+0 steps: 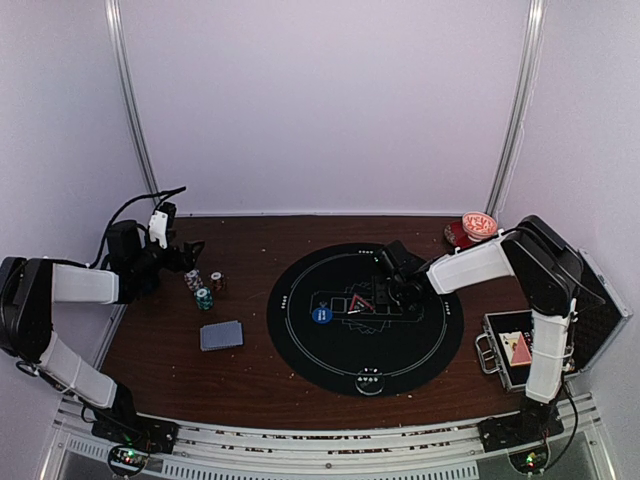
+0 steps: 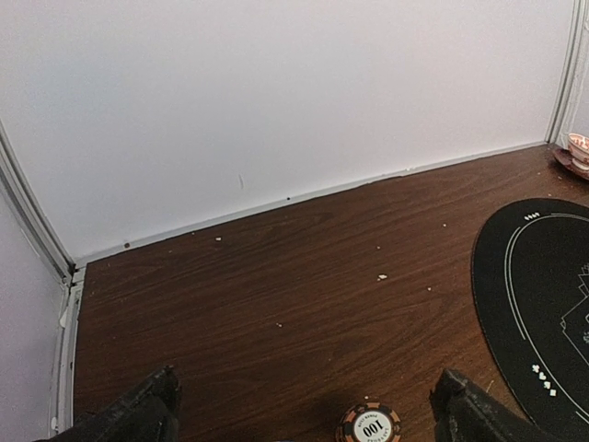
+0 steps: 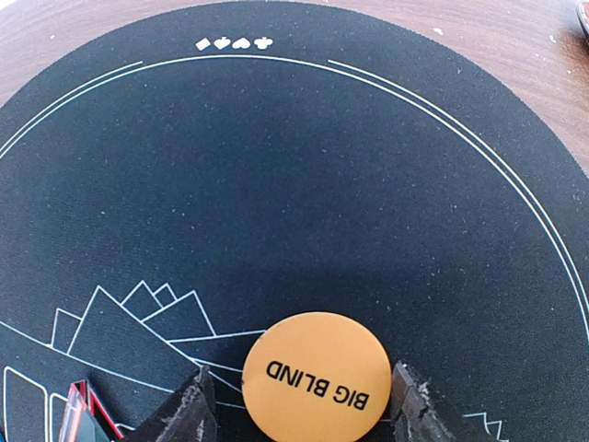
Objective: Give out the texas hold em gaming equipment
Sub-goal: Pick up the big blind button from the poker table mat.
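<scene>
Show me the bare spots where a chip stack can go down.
Bare: the mat's near-left arc, below the blue disc; the wood between the mat and the back wall; the wood nearer than the card deck. Crowded: mat centre, around the red triangle and right gripper; the chip stacks.

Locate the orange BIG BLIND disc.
Right wrist view: the orange round BIG BLIND disc lies flat on the black round mat, between the open right pincer fingers.

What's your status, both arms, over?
Left gripper open, 100 chip between its jaws. Right gripper open, straddling BIG BLIND disc on mat. Red triangle marker close beside.
</scene>
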`<state>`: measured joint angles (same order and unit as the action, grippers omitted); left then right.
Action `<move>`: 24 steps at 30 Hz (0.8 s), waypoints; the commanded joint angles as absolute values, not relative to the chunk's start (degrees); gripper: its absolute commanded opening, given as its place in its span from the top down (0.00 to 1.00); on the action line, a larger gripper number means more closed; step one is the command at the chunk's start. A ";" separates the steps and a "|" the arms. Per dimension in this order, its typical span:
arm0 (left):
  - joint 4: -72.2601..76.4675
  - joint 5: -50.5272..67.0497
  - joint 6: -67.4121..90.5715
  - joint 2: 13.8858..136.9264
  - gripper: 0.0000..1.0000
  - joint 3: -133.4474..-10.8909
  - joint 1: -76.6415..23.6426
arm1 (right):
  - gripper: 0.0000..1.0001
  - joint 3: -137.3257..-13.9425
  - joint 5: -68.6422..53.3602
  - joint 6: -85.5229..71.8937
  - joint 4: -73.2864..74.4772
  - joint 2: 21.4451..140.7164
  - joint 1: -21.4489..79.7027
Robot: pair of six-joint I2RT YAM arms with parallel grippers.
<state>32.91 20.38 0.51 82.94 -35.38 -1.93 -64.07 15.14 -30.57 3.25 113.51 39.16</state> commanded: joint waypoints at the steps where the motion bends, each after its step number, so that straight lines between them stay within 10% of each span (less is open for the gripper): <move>1: 34.76 19.95 -0.09 83.50 0.02 -37.27 -2.14 | 0.37 -63.15 12.76 -32.00 11.36 116.29 40.43; 24: 34.76 20.21 -0.07 83.85 0.02 -37.35 -2.12 | 0.43 -66.15 15.18 -31.59 12.28 119.74 38.63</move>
<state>32.93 20.36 0.54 83.05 -35.38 -1.93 -66.94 17.45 -31.73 6.26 115.20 39.07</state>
